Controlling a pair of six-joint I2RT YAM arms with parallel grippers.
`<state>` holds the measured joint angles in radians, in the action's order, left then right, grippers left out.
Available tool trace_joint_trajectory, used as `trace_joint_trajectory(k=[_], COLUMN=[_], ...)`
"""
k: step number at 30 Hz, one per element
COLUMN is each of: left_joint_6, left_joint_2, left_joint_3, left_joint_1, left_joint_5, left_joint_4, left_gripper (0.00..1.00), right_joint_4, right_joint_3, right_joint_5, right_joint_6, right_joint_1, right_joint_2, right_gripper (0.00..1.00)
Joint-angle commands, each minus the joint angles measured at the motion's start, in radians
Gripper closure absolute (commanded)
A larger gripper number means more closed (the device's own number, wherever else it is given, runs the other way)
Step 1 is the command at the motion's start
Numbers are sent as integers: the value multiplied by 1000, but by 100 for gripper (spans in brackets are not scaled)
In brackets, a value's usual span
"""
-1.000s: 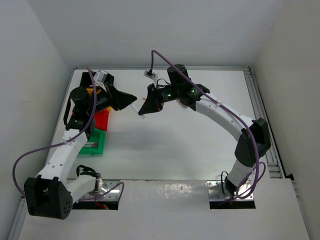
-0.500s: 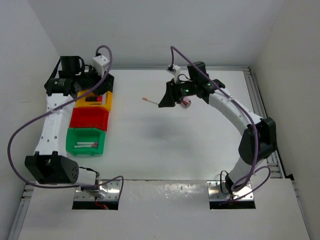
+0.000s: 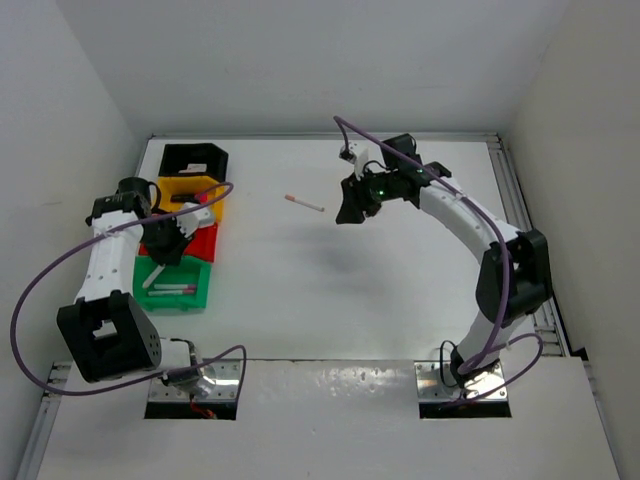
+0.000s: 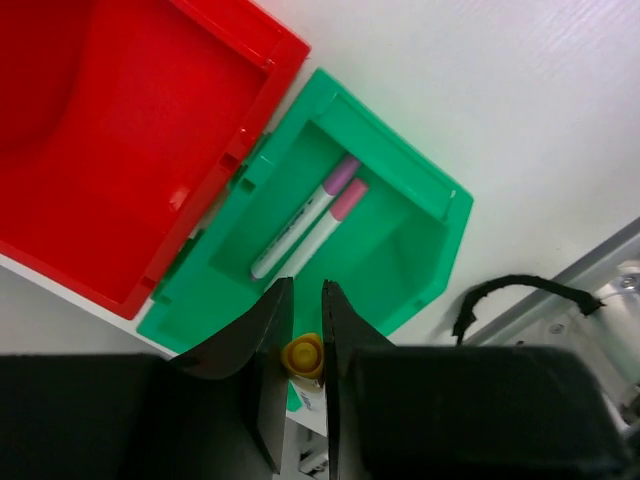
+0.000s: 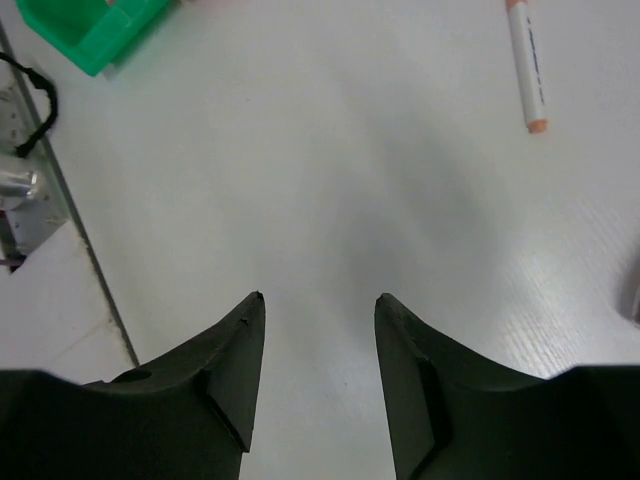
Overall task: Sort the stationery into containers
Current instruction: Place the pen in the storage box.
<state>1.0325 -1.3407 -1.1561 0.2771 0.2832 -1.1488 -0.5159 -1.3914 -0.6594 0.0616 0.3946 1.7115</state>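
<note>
My left gripper [image 3: 163, 252] hangs over the back rim of the green bin [image 3: 190, 296], shut on a white pen with a yellow end [image 4: 303, 357]. The green bin [image 4: 400, 250] holds two white pens with pink ends [image 4: 312, 213]. The red bin [image 4: 90, 150] beside it looks empty. The yellow bin [image 3: 180, 186] and black bin [image 3: 195, 160] stand behind. A white pen with an orange end [image 3: 304, 203] lies on the table. My right gripper [image 3: 349, 213] is open and empty just right of it; the pen shows at the upper right in the right wrist view [image 5: 527, 70].
The four bins stand in a row along the table's left edge. The white walls close in the left, back and right sides. A metal rail [image 3: 520, 220] runs along the right edge. A purple cable [image 3: 60, 270] loops off the left arm.
My left arm has swung from over the table right of the bins to above the red and green bins. My right gripper has shifted slightly right. The pen on the table has not moved.
</note>
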Motion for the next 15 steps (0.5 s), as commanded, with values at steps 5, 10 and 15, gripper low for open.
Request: trace_joint_trajectory(k=[5,10,15], left_joint_6=[84,87,113], left_joint_2=[-26,-74,-106], left_joint_3=[19,6,-91], left_joint_1=[19,50,91], left_joint_5=[44,17,102], left_joint_4=[92,97,25], left_gripper=[92,71,37], right_joint_4=[56,85,96], right_joint_3=[-93,-179,-315], right_joint_5=[102,145,188], right_joint_6=[50,58,107], right_joint_1=[6,15,32], right_joint_2=[112,220,357], right_gripper=[52,48,49])
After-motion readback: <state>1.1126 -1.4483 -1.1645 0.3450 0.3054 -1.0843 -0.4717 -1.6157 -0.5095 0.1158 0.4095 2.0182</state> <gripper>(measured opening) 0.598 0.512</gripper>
